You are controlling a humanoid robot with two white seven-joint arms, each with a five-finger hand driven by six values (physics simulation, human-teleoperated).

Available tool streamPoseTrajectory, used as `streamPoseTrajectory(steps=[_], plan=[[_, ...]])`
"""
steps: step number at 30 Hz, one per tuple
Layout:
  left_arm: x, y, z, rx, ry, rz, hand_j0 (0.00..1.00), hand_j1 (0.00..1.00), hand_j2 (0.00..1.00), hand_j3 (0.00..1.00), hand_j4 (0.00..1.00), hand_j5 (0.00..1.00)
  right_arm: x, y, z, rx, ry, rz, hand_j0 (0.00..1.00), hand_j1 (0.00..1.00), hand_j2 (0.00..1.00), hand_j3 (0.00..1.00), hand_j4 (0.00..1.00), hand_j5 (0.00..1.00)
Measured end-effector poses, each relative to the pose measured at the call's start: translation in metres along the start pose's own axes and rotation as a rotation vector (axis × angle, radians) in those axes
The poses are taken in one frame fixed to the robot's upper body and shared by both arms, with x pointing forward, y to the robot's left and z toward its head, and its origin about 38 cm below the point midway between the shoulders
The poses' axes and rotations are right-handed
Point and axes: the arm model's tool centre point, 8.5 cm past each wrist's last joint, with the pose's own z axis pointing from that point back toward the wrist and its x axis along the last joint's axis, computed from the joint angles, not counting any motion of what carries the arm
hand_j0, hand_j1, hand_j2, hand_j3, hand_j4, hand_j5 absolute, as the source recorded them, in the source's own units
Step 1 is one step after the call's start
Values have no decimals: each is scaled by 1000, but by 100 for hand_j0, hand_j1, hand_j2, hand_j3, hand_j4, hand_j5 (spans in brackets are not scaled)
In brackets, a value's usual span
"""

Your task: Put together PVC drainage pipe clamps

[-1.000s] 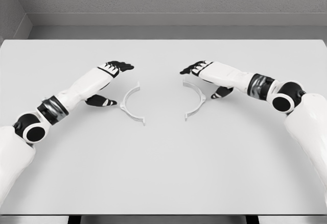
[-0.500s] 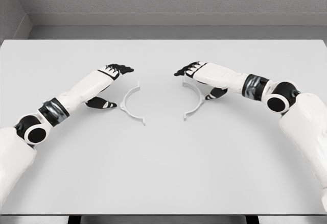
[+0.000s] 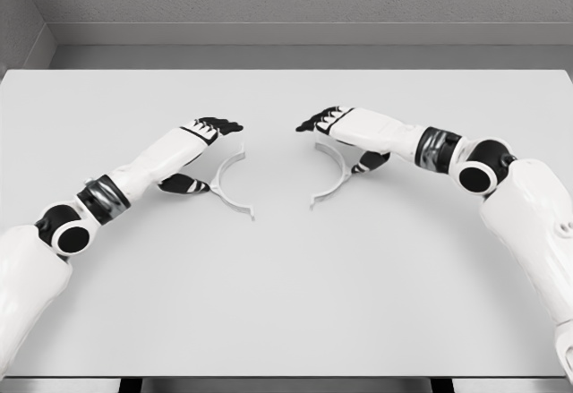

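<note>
Table: white tabletop point(image 3: 286, 303), with both clamp halves lying flat on it near the middle, well apart from the edges.

Left clamp half: thin white half-ring point(image 3: 227, 181), its curve bulging toward the left arm and its open side facing the centre; the line joining its two tips runs from the far end near the fingers down toward the near end.

Right clamp half: matching half-ring point(image 3: 333, 171), bulging toward the right arm, open side facing the first half. The two open sides face each other across a bare gap; the halves do not touch.

Left hand: hand point(image 3: 199, 147) hovers at the outer back of its half-ring, fingers extended over the far tip and thumb low beside the curve. Fingers spread, nothing gripped.

Right hand: hand point(image 3: 345, 133) sits over the far part of its half-ring, fingers pointing toward the centre, thumb tucked under near the outer curve. The thumb may be touching the ring; the view is too coarse to say. It looks like a loose cup, not a closed grasp.

Key relation: each half lies on the centre side of its own hand, so each hand is behind its piece and is the nearer one to it.

Next move, as a judgement: pushing or carrying both halves inward, tips kept aligned, should close the ring; a skewed tip would miss its mate.
</note>
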Motion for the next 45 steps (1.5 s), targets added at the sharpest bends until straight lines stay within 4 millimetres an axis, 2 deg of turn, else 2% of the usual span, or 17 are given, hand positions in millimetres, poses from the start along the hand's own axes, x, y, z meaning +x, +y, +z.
streamPoseTrajectory(steps=[9,16,24,28,35,38,45], plan=[[1,1,0,6,-3,4,100,100,100,100,100,100,-4,7,-4,15,12,-23,100,100,100,100,100,100],[-1,5,2,7,0,1,100,100,100,100,100,100,-3,-7,-13,-1,4,-14,100,100,100,100,100,100],[-3,7,2,11,5,-2,100,100,100,100,100,100,-7,4,-17,19,15,-46,100,100,100,100,100,100],[-3,7,1,11,3,-1,100,100,100,100,100,100,-7,0,-20,17,17,-43,100,100,100,100,100,100],[1,4,-2,14,-5,6,100,100,100,100,100,100,-3,0,-26,14,5,-50,100,100,100,100,100,100],[3,2,-4,15,-10,11,100,100,100,100,100,100,0,-8,-31,7,-5,-38,100,100,100,100,100,100],[9,0,-9,21,-24,19,100,100,100,100,100,100,8,-10,-40,11,-24,-28,100,100,100,100,100,100]])
